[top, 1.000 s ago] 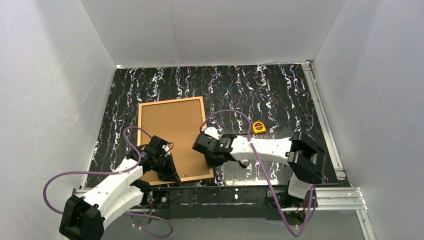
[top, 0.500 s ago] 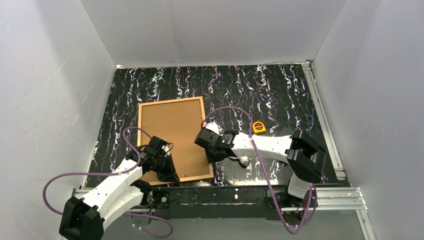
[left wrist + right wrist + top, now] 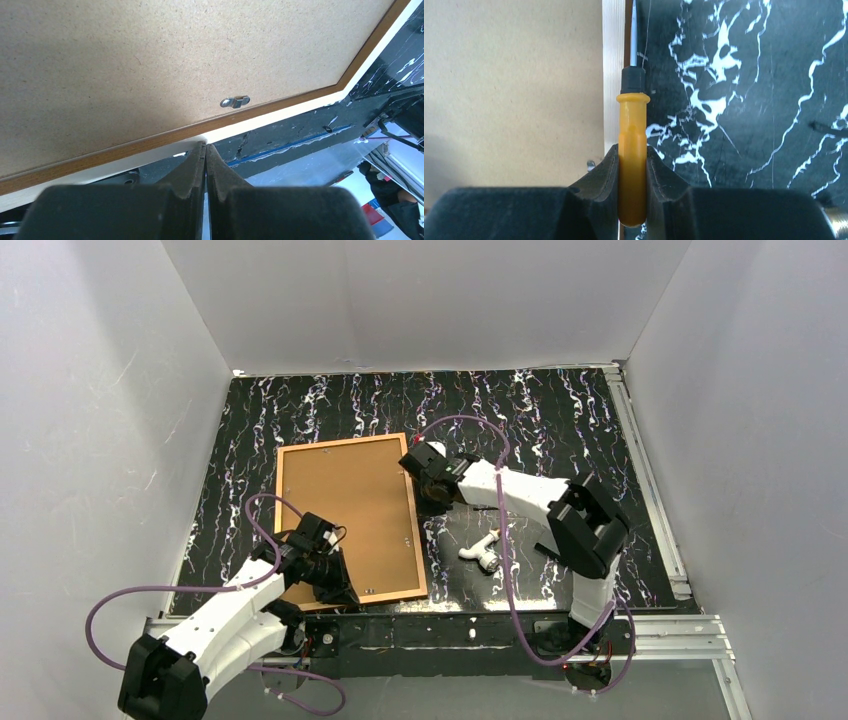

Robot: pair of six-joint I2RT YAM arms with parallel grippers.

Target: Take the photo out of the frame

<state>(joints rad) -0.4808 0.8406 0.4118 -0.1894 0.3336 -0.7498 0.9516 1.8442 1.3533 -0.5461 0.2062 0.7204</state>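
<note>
— What did the jaws have?

— The right jaws were clenched on a yellow-handled screwdriver, its blade lying along the right rail of the frame. The left jaws were pressed together on nothing, just off the near rail, by a small metal clip.

— What had changed?

— Within the last second the right arm had swung along the frame's right rail towards its far right corner. I'd judge it was heading for another fastening; the backing was still in.

— And the frame?

— Face down on the worktop's left half, reaching the near edge: thin reddish wood, tan board. The photo stayed hidden beneath.
</note>
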